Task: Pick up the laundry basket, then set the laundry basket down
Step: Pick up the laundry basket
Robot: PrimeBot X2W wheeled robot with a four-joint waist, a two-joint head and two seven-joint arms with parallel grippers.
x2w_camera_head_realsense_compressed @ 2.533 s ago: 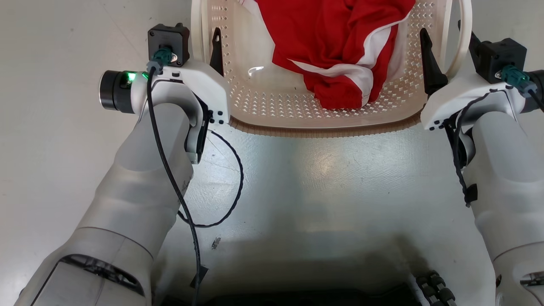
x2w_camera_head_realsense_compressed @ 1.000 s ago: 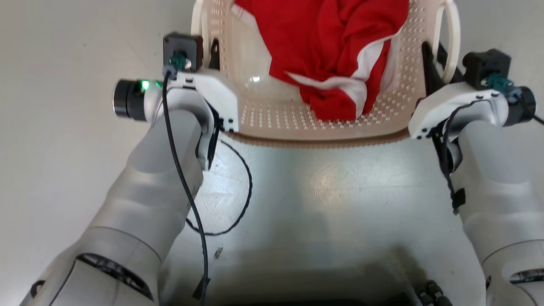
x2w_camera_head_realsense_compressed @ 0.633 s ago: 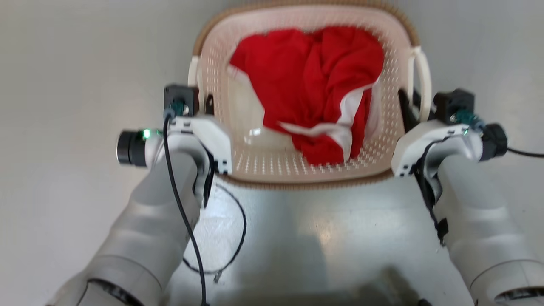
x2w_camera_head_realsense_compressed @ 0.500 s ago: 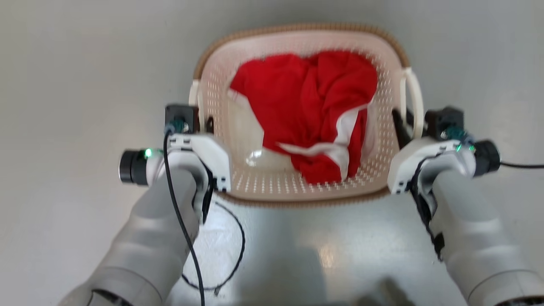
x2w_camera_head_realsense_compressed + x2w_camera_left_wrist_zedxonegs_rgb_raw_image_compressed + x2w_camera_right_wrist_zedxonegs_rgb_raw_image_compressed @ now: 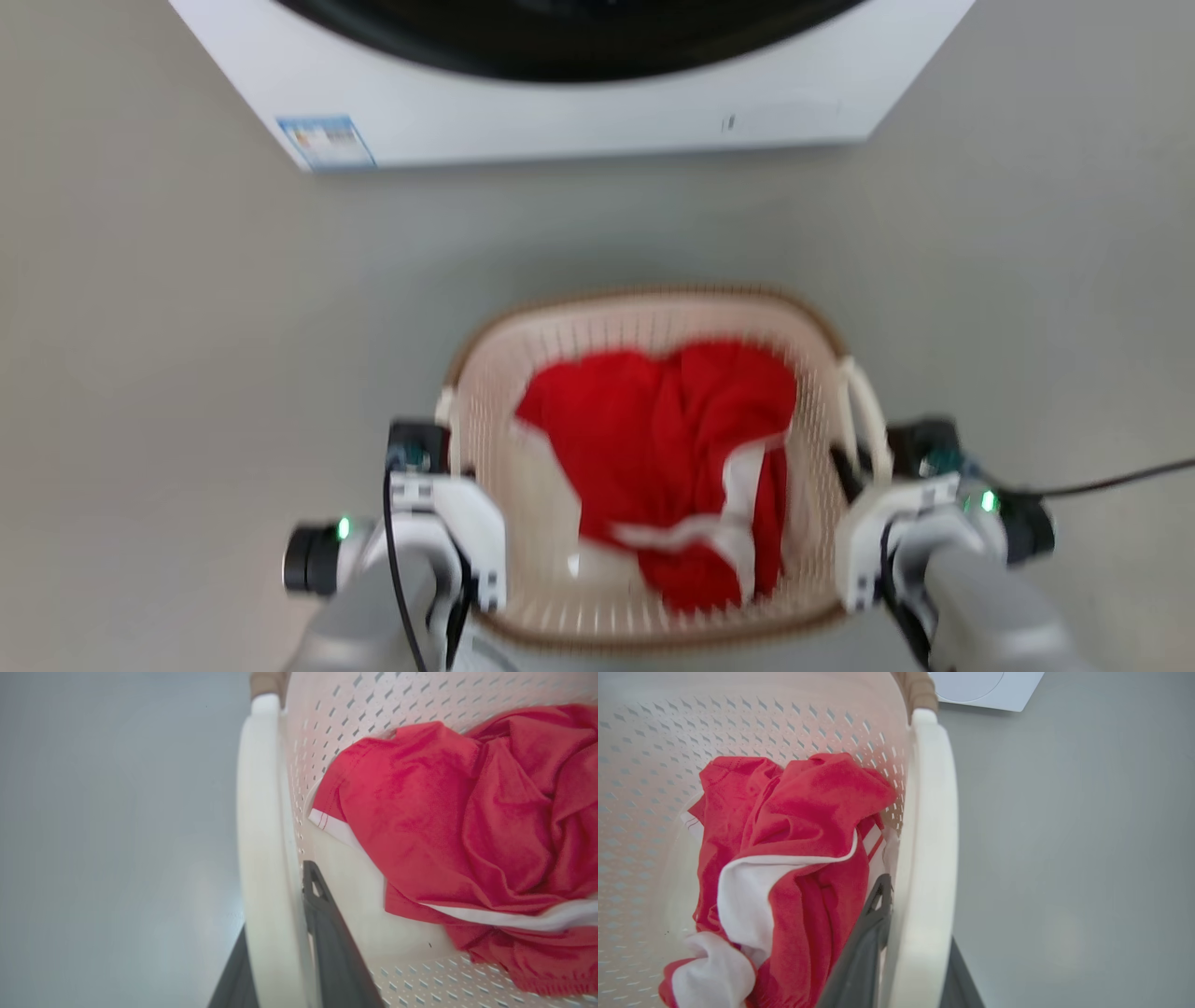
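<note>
Item: laundry basket (image 5: 644,322), red garment (image 5: 653,448) inside, centred between my arms, short of the washing machine (image 5: 579,112). Left gripper (image 5: 280,952) pinches its left handle (image 5: 261,812); right gripper (image 5: 920,952) pinches its right handle (image 5: 929,812). Arms equally near. Floor clearance: cannot tell.

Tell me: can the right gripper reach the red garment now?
Probably not: the right gripper is shut on the laundry basket at its handle, though the red garment lies uncovered beside it.

Cream laundry basket (image 5: 639,326), red-white garment (image 5: 653,431)
</note>
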